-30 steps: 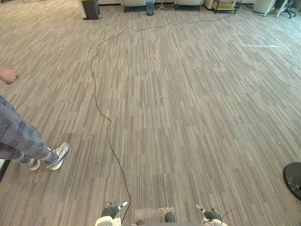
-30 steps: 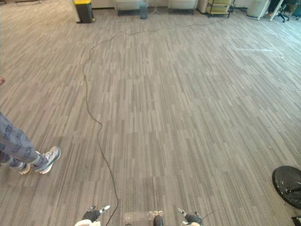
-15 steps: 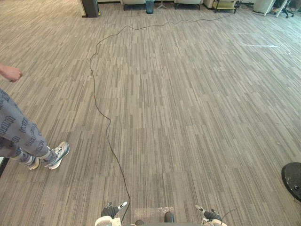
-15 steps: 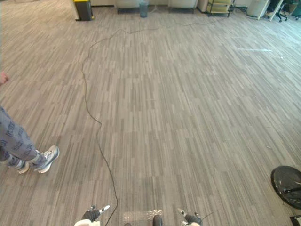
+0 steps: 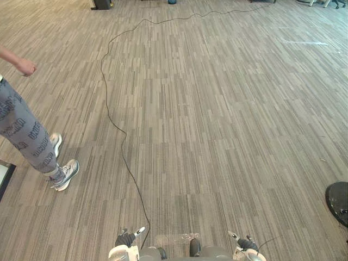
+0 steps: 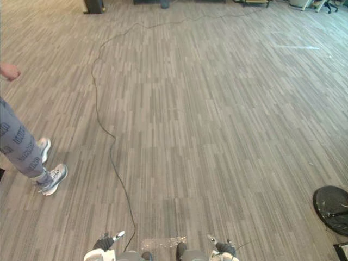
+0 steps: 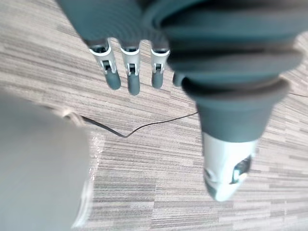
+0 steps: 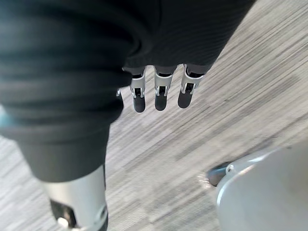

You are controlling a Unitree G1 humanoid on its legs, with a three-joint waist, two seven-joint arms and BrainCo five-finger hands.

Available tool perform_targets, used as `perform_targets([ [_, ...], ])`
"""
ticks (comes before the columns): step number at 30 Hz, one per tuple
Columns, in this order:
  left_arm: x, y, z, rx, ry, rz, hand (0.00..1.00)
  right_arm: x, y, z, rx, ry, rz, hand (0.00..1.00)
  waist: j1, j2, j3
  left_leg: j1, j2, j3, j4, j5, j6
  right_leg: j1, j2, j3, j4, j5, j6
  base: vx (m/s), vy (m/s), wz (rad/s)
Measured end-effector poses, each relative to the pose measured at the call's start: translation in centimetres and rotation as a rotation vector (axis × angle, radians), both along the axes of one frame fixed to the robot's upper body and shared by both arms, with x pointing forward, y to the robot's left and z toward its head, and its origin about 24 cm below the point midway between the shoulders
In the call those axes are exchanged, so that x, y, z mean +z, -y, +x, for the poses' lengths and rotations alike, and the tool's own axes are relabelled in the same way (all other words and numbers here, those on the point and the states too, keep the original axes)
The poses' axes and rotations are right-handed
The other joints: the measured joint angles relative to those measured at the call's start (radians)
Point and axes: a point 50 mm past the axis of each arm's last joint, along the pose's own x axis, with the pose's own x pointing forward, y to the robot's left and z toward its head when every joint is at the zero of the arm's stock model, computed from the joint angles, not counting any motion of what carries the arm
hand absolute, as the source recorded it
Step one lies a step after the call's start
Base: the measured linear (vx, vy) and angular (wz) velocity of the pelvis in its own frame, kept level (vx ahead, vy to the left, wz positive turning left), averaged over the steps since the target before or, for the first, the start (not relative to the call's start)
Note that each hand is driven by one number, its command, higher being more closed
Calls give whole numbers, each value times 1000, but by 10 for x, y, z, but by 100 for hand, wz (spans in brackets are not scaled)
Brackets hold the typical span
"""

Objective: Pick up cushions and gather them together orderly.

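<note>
Grey-brown carpet [image 5: 217, 109] in narrow striped planks covers the whole floor under even light, with a pale streak [image 5: 304, 42] across it at the far right. A dark bin [image 6: 93, 5] stands at the far left. A round black base [image 6: 331, 202] sits on the carpet at the near right. At the left stands a person [image 5: 22, 130] in grey patterned trousers and light trainers [image 5: 65, 174].

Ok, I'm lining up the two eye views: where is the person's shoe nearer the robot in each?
Left eye view: the shoe is at the lower left, close to the picture's left edge.
Right eye view: the shoe is at the lower left, slightly closer to that edge.
Shared landmark: the black round base low at the right edge.
</note>
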Motion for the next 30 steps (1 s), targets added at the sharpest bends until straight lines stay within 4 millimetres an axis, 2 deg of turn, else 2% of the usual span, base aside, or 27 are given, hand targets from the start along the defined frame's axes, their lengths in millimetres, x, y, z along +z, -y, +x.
perform_targets([
  [2, 1, 0, 1, 21, 17, -3, 0, 2, 2, 3, 8, 11, -14, 0, 5, 12, -1, -66, 43, 11, 67, -27, -15, 31, -3, 1, 11, -29, -11, 284, -17, 5],
  [4, 2, 0, 0, 30, 29, -6, 0, 3, 1, 6, 44, 16, -21, 0, 12, 14, -1, -105, 51, 28, 3, -25, -17, 54, -21, 10, 10, -56, -4, 321, 83, -6],
  [5, 3, 0, 2, 30, 37, -6, 0, 4, 0, 9, 60, 22, -25, 0, 16, 11, -2, -127, 35, 50, -100, -13, -32, 67, -44, 22, -3, -69, 9, 296, 117, -15],
  [6, 3, 0, 2, 30, 40, -7, 0, 4, 0, 10, 64, 25, -26, 0, 17, 10, -1, -135, 26, 59, -150, 3, -30, 76, -54, 29, -13, -71, 14, 422, 179, -24],
  [8, 4, 3, 5, 31, 54, -9, 0, 5, 0, 14, 67, 33, -27, 0, 32, 9, -3, -160, -31, 56, -386, 119, -30, 111, -101, 63, -65, -91, 48, 484, 259, -45],
  [9, 5, 4, 6, 40, 67, -14, 0, 5, -1, 14, 70, 30, -24, 0, 50, 7, -8, -163, -40, 51, -420, 202, -14, 129, -120, 81, -92, -106, 66, 545, 342, -63],
  [10, 5, 2, 5, 39, 67, -10, 0, 2, -4, 9, 72, 12, -12, 0, 52, -13, -25, -162, -64, 52, -397, 210, 36, 149, -146, 91, -105, -112, 65, 615, 314, -49],
  [11, 5, -4, 3, 37, 58, 5, 0, -1, -13, 6, 74, -3, 16, 0, 40, -42, -54, -167, -88, 68, -364, 157, 54, 139, -177, 96, -67, -104, 63, 653, 287, -17],
  [12, 5, -5, 3, 36, 54, 9, 0, -1, -15, 5, 72, -5, 23, 0, 36, -51, -58, -165, -94, 73, -349, 146, 67, 130, -189, 94, -38, -92, 87, 681, 243, 2],
  [13, 4, -10, 0, 30, 36, 18, 0, -3, -17, 1, 52, -13, 35, 0, 35, -71, -67, -130, -118, 73, -337, 105, 74, 93, -208, 101, 107, -70, 126, 663, 258, 11],
  [14, 3, -12, 2, 11, 27, 25, 0, -3, -16, -1, 33, -14, 36, 0, 29, -82, -63, -70, -138, 64, -354, 77, 82, 25, -214, 120, 318, -11, 183, 651, 251, 15],
  [15, 3, -12, 2, 0, 16, 26, 0, -3, -15, -1, 34, -15, 35, 0, 24, -83, -62, -39, -144, 58, -363, 63, 83, -7, -211, 133, 420, 30, 206, 735, 238, 19],
  [16, 1, -10, 3, -23, 1, 26, 0, -2, -15, 0, 38, -8, 34, 0, 21, -81, -51, 43, -148, 50, -386, 32, 81, -77, -195, 149, 651, 53, 240, 689, 163, 7],
  [17, 1, -9, 2, -30, -5, 23, 0, -1, -13, 2, 42, 3, 32, 0, 20, -72, -42, 120, -151, 51, -412, 20, 88, -145, -186, 141, 801, 48, 229, 666, 129, -4],
  [19, 1, -4, 7, -44, 4, 13, 0, 1, -10, 6, 42, 25, 18, 0, 17, -63, -36, 230, -146, 54, -475, 19, 90, -232, -167, 104, 904, 30, 198, 468, 38, -13],
  [20, 1, 2, 8, -45, 8, -3, 0, 4, -8, 11, 43, 53, 8, 0, 8, -51, -28, 314, -136, 55, -529, 19, 90, -308, -152, 52, 898, 6, 167, 521, 5, -2],
  [21, 1, 5, 12, -47, 17, -11, 0, 5, -7, 13, 43, 66, 3, 0, -4, -49, -27, 345, -131, 56, -551, 15, 87, -352, -153, 20, 867, -4, 154, 634, -40, 9],
  [22, 2, 12, 17, -53, 30, -28, 0, 9, -5, 20, 39, 99, -7, 0, -16, -32, -16, 392, -109, 56, -572, -13, 57, -416, -146, -39, 769, -12, 142, 427, -66, 7],
  [23, 3, 15, 19, -57, 34, -33, 0, 11, -4, 22, 41, 110, -13, 0, -17, -27, -10, 416, -102, 59, -586, -21, 46, -441, -138, -64, 704, -10, 137, 654, -172, 2],
  [24, 3, 19, 23, -79, 36, -39, 0, 12, -3, 28, 50, 121, -17, 0, -19, -39, -1, 466, -103, 58, -610, -24, 42, -482, -139, -117, 473, 26, 92, 565, -191, 1],
  [25, 2, 21, 23, -92, 32, -40, 0, 12, -2, 27, 51, 119, -18, 0, -20, -41, -1, 477, -104, 53, -615, -24, 42, -484, -138, -127, 401, 49, 79, 750, -283, 32],
  [26, 1, 24, 23, -117, 25, -45, 0, 10, 0, 23, 52, 100, -24, 0, -30, -51, 0, 523, -118, 20, -629, -24, 41, -467, -128, -121, 182, 169, 59, 703, -241, 39],
  [27, -1, 34, 21, -120, 14, -74, 0, 13, 10, 27, 56, 99, -45, 0, -35, -9, 11, 563, -89, -7, -637, -17, 31, -451, -99, -114, 220, 240, 4, 700, -220, 30],
  [28, -2, 37, 20, -124, 8, -86, 0, 15, 15, 31, 65, 104, -63, 0, -31, 11, 11, 561, -77, -10, -632, 16, -15, -460, -94, -124, 249, 205, -10, 540, -156, 3],
  [29, -2, 38, 22, -127, 9, -90, 0, 16, 17, 35, 77, 106, -74, 0, -32, 18, 17, 566, -75, -26, -628, 57, -43, -468, -93, -122, 299, 172, -17, 640, -248, -14],
  [30, -2, 39, 22, -120, 10, -91, 0, 17, 19, 37, 78, 102, -79, 0, -31, 36, 22, 570, -57, -41, -578, 141, -80, -459, -80, -128, 364, 97, -43, 643, -282, -10],
])
